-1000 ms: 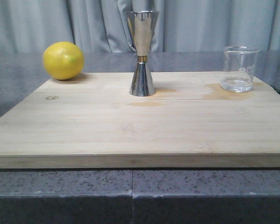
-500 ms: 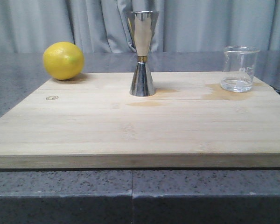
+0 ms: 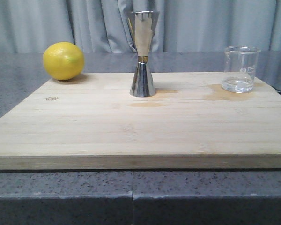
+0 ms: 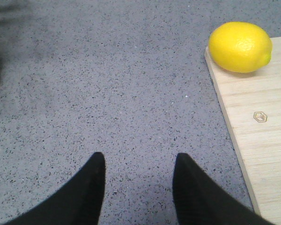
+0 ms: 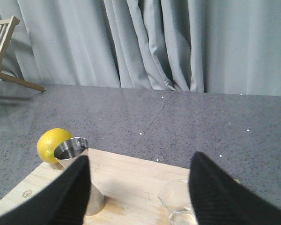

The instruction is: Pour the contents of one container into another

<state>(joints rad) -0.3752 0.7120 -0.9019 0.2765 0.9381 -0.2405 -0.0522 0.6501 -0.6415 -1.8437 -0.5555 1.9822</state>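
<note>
A small clear glass beaker [image 3: 240,69] with a little clear liquid in its bottom stands at the back right of the wooden board [image 3: 140,126]. The tall steel jigger [image 3: 142,54], gold band at its waist, stands upright at the board's back middle. Neither gripper shows in the front view. My right gripper [image 5: 139,161] is open and empty, held above the board's near side, with the beaker [image 5: 179,201] and the jigger [image 5: 75,152] below and beyond its fingers. My left gripper [image 4: 137,159] is open over bare countertop, left of the board [image 4: 257,140].
A yellow lemon [image 3: 63,60] rests at the board's back left corner, also in the left wrist view as the lemon [image 4: 240,47]. Damp patches mark the board near the beaker and jigger. Grey curtains [image 3: 187,23] hang behind. A wooden rack [image 5: 2,33] stands far off.
</note>
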